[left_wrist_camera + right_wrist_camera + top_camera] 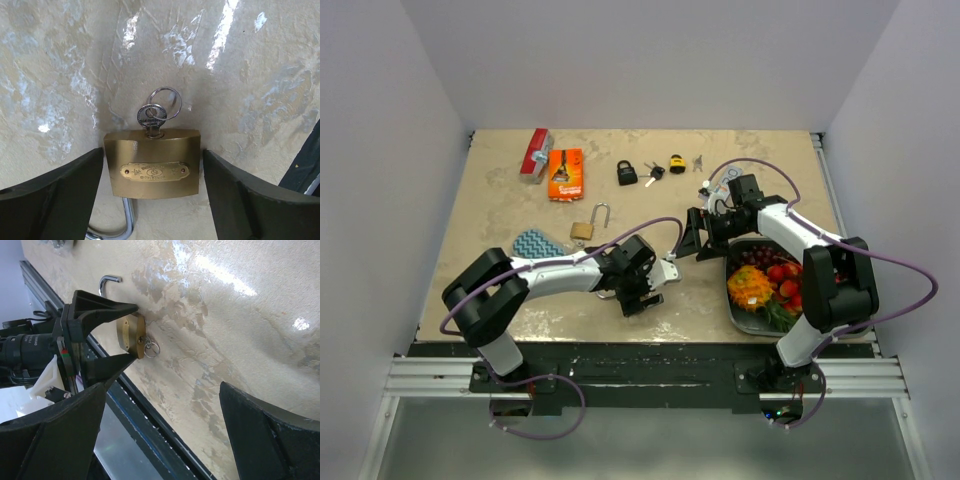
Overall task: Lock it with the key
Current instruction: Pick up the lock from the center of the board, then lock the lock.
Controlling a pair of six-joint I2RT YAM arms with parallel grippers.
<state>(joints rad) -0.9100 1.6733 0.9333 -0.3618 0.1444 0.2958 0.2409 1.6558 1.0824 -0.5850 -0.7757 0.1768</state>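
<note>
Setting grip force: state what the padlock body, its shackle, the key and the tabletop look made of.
Padlock body: brass-looking, brushed yellow metal with a dull sheen.
Shackle: steel, probably chromed; mirror-bright silver.
Key: silvery metal, likely nickel-plated.
Tabletop: glossy, mottled beige, either stone-look laminate or a coated surface; it shows sharp light streaks, but I cannot tell which.

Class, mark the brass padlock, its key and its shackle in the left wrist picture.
brass padlock (155, 171), left wrist view, on its nameplate.
key (150, 114), left wrist view, on its round head.
shackle (129, 212), left wrist view, on its chrome bar.
</note>
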